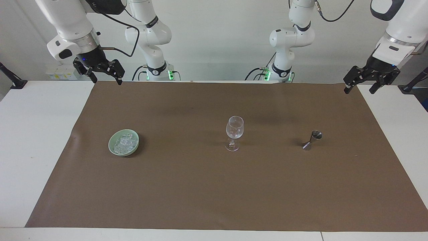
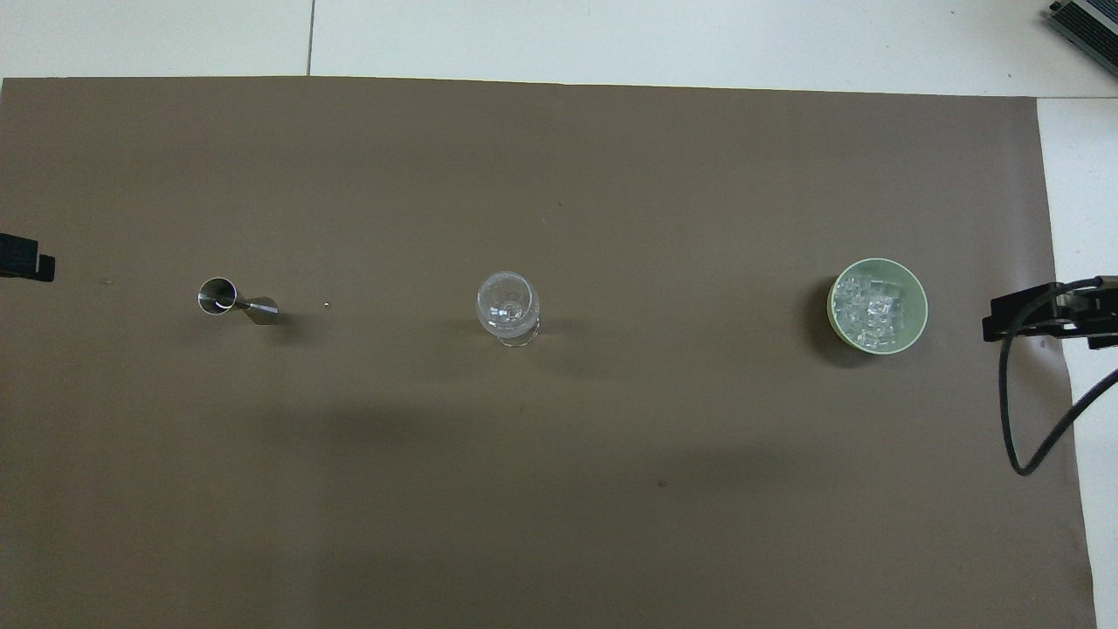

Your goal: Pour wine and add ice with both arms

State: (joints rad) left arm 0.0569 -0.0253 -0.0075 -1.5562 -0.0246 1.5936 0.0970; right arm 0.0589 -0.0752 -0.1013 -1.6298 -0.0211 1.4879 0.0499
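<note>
A clear wine glass (image 1: 234,132) stands upright in the middle of the brown mat; it also shows in the overhead view (image 2: 507,307). The ice (image 1: 124,142) is heaped in a pale green bowl (image 1: 110,146) toward the right arm's end, and shows from above (image 2: 869,306) in the bowl (image 2: 918,293). A small steel jigger (image 1: 312,140) stands toward the left arm's end, also seen from above (image 2: 231,301). My right gripper (image 1: 106,80) hangs open and empty by the mat's right edge. My left gripper (image 1: 359,90) hangs open and empty by the mat's left side.
The brown mat (image 1: 214,194) covers most of the white table (image 1: 36,134). A tiny pale speck (image 2: 326,304) lies on the mat between the jigger and the glass. A black cable (image 2: 1013,411) loops from the right wrist. In the overhead view only the gripper tips show at the side edges.
</note>
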